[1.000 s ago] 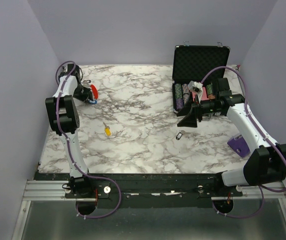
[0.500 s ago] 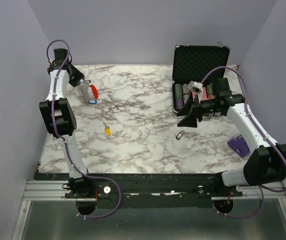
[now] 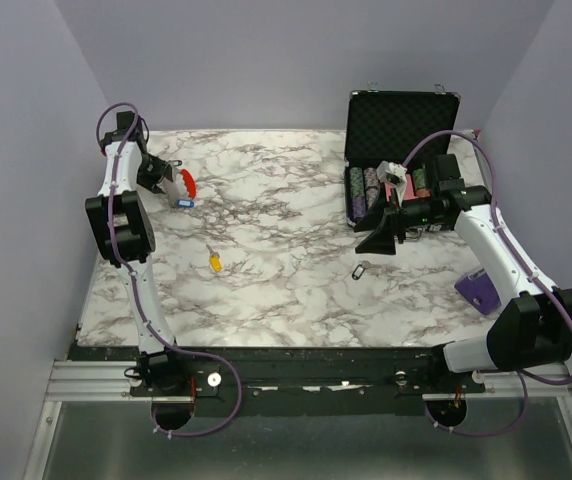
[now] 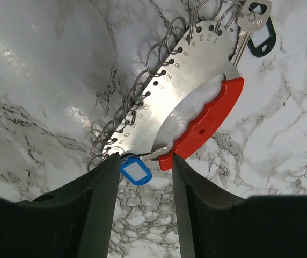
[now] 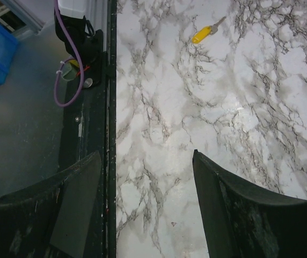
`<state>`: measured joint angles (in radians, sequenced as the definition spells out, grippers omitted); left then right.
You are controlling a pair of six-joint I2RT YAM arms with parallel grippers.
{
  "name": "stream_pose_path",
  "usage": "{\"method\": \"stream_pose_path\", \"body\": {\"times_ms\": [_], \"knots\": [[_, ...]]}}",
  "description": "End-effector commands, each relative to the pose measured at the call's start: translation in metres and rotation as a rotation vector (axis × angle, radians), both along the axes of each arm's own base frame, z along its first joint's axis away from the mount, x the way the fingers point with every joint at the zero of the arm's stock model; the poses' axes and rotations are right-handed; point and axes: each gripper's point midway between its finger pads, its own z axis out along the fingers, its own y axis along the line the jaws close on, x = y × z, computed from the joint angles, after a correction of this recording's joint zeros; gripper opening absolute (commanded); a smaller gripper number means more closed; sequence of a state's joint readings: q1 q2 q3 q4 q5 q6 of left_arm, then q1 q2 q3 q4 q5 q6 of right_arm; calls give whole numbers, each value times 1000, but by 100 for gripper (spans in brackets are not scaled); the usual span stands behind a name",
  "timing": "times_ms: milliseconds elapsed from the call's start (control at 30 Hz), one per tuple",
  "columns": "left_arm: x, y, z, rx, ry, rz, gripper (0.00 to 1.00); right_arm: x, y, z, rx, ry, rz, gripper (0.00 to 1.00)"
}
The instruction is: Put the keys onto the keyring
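Observation:
The keyring [image 3: 179, 184] lies at the table's back left: a silver numbered plate [image 4: 180, 91] with several wire rings and a red curved grip [image 4: 207, 123]. A blue-headed key [image 4: 136, 171] hangs at its near end; a silver key [image 4: 248, 19] and a black tag [image 4: 262, 38] hang at the far end. My left gripper [image 3: 163, 181] is open just left of the keyring, and in the left wrist view the gripper [image 4: 144, 161] has a finger on each side of the blue key without holding it. A yellow key [image 3: 213, 262] lies mid-left on the table and shows in the right wrist view [image 5: 204, 33]. A black-tagged key [image 3: 360, 271] lies below my open, empty right gripper [image 3: 381, 240].
An open black case [image 3: 398, 120] with rows of poker chips [image 3: 366, 185] stands at the back right. A purple wedge block [image 3: 476, 290] sits at the right edge. The table's black front rail [image 5: 109, 107] runs along its front edge, well clear of the right gripper.
My left gripper drew back from the keyring toward the back-left corner, then came back toward it, higher than before. The keyring stayed on the table. The right arm has not moved.

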<state>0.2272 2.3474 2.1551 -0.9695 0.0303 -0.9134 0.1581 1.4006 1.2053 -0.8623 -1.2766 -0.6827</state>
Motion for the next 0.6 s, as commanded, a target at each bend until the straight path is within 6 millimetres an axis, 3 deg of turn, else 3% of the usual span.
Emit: {"method": "stream_pose_path", "body": {"times_ms": [0, 200, 300, 400, 567], "knots": [[-7, -5, -16, -24, 76, 70, 51, -2, 3, 10, 22, -19, 26, 77], [-8, 0, -18, 13, 94, 120, 46, -3, 3, 11, 20, -26, 31, 77], [-8, 1, -20, 37, 96, 119, 32, -3, 3, 12, 17, -33, 33, 77], [-7, 1, -19, 37, 91, 113, 3, -4, 2, 12, 15, -34, 32, 77], [-8, -3, -18, 21, 65, 86, 0, -5, 3, 12, 20, -34, 37, 78]]}}
